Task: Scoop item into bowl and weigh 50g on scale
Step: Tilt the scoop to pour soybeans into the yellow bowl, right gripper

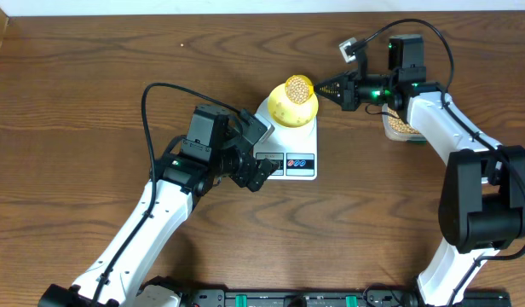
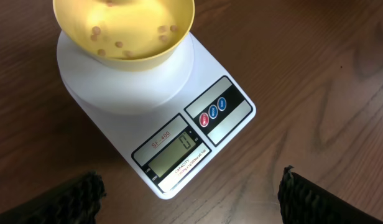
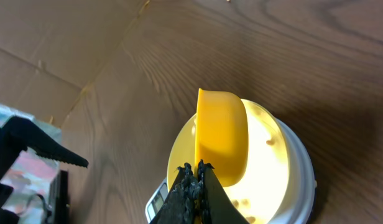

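While scoop (image 3: 222, 137) hangs over bowl (image 2: 142, 61), beans (image 1: 298, 85): tiny, tan, heaped in scoop, few in bowl
bowl: on scale (image 2: 179, 152), mid-worktop
right gripper (image 3: 196, 169): clamped on scoop
left gripper (image 1: 264, 152): wide, empty

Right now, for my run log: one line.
right hand: shut on scoop, over bowl | bowl: on scale, few beans | left hand: open

Left arm (image 1: 150, 215) and right arm (image 1: 450, 128) seen: white shells, black joints.
A black cable (image 1: 146, 107) is looped over each, a green light (image 1: 375, 92) is lit by the right wrist, and black ridged fingers (image 2: 70, 199) are shown, 2 per arm.
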Controlling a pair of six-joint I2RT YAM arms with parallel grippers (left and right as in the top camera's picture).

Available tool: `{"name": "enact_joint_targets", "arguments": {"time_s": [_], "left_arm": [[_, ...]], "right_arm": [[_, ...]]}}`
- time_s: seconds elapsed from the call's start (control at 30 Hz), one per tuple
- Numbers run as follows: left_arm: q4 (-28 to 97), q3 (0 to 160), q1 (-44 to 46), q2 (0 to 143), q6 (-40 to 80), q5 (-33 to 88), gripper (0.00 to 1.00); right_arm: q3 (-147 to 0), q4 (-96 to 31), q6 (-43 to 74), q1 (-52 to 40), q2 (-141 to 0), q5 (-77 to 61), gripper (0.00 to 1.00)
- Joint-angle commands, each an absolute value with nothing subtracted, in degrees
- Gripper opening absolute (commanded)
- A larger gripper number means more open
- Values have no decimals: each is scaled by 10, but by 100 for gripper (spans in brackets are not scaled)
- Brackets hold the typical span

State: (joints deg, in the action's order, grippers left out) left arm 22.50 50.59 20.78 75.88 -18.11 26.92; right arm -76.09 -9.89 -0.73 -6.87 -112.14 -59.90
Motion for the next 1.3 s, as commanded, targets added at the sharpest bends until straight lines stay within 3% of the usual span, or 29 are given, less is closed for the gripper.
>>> {"name": "enact_joint_targets", "arguments": {"time_s": [0.0,1.27], "left_arm": [[226,501,205,764,-190,278,92],[227,501,205,764,-190,279,92]], "right_arm": [[-760,-100,-57,-76,-1129,-608,1],[-760,-101,-220,-76,-1129,-607,1]]}}
